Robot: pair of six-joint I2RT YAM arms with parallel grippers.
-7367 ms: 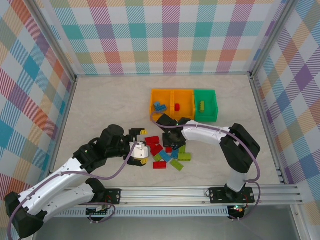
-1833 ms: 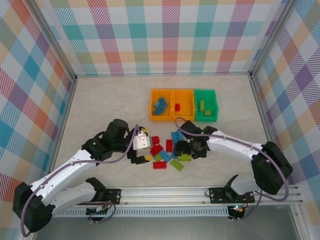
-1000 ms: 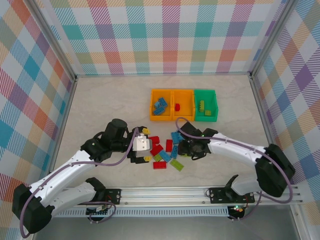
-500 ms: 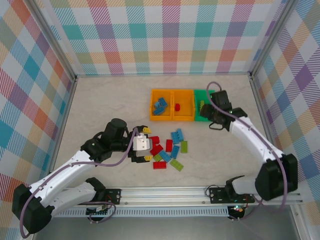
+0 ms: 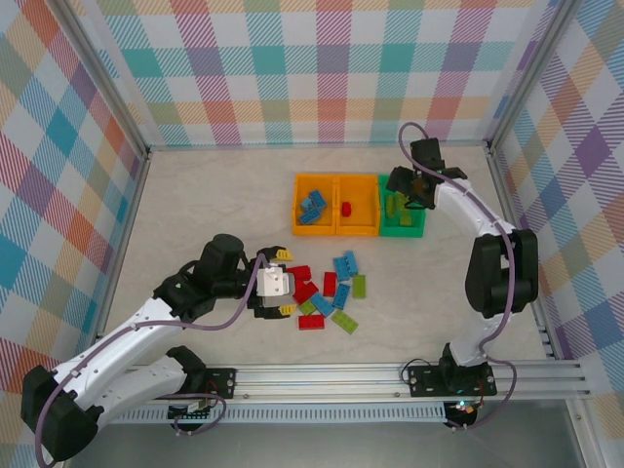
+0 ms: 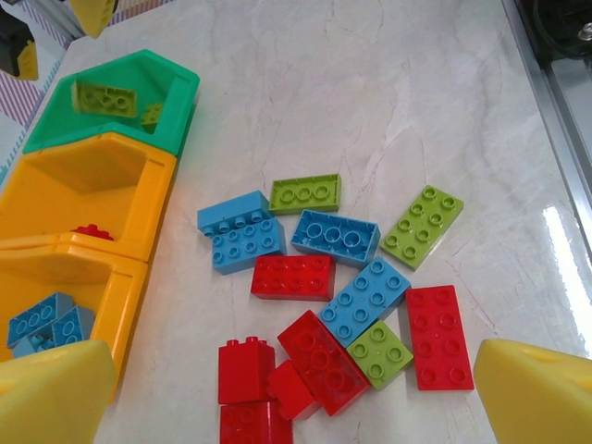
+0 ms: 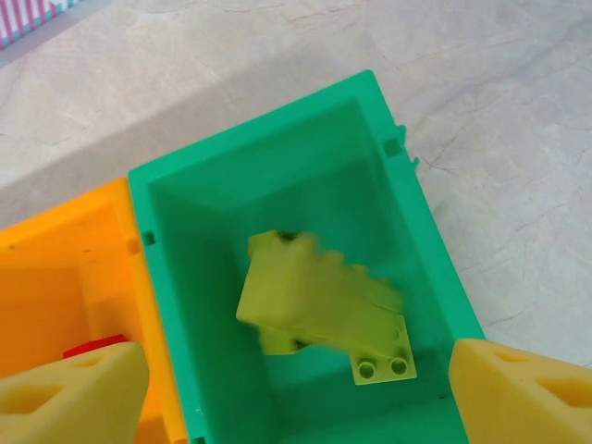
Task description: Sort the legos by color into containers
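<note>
Closest to the bases, the left arm comes up from the bottom-left corner with its elbow bent and its wrist turned toward the middle of the table (image 5: 214, 195). The left gripper (image 5: 286, 282) hangs well above the table at the left edge of the loose legos (image 5: 330, 295). Its yellow pads (image 6: 51, 393) are spread wide with nothing between them, just red, blue and lime bricks lying on the marble-look top below. Further back is the row of containers: the left orange bin (image 5: 303, 225) has blue bricks in it, the middle orange bin (image 5: 364, 218) has one red brick (image 5: 345, 208), and the green bin (image 7: 190, 305) is on the right end. The right arm is stretched way out along the right side, wrist bent back over the green bin. The right gripper (image 5: 405, 193) hangs above it, fingers apart, holding nothing. A lime brick (image 7: 314, 301) is inside that bin, too blurry to tell if it's resting on the bottom.
</note>
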